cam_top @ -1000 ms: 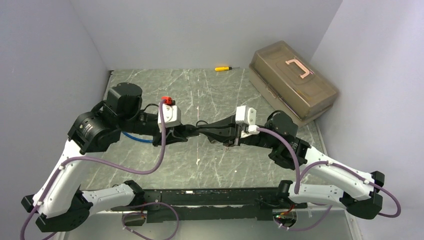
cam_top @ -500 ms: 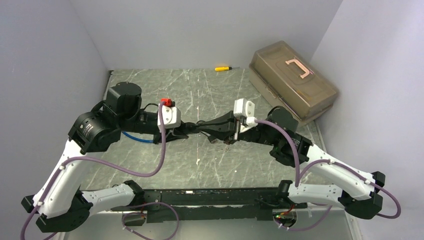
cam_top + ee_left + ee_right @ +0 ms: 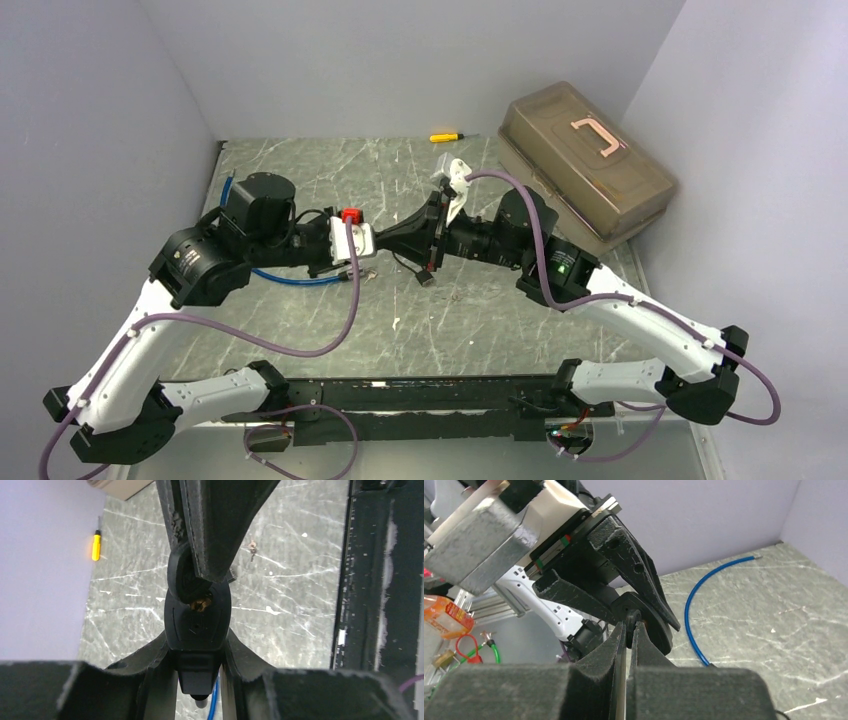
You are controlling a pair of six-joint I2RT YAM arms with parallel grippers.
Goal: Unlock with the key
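Since the earlier frame the right arm has rolled its wrist over and swung in toward the left, so its white camera housing now juts up on the far side. The spot where the two arms meet has crept a little toward the far edge.

The left claw point(image 3: 197, 642) is clamped on the black plastic-cased padlock point(image 3: 197, 625), one finger on each flank, holding it in the air over the middle of the grey-green marbled surface point(image 3: 470, 320). The padlock's brass keyway faces the other arm. The right claw point(image 3: 629, 630) is pinched tight on the black-headed key point(image 3: 179, 577) - its fingers nearly touch, with only the thin head between them - and the key sits in the keyway.

A blue cable point(image 3: 290, 277) lies on the surface beneath the left arm. A small yellow screwdriver point(image 3: 447, 136) rests at the far edge. A translucent brown toolbox with a pink handle point(image 3: 590, 165) sits in the far right corner.
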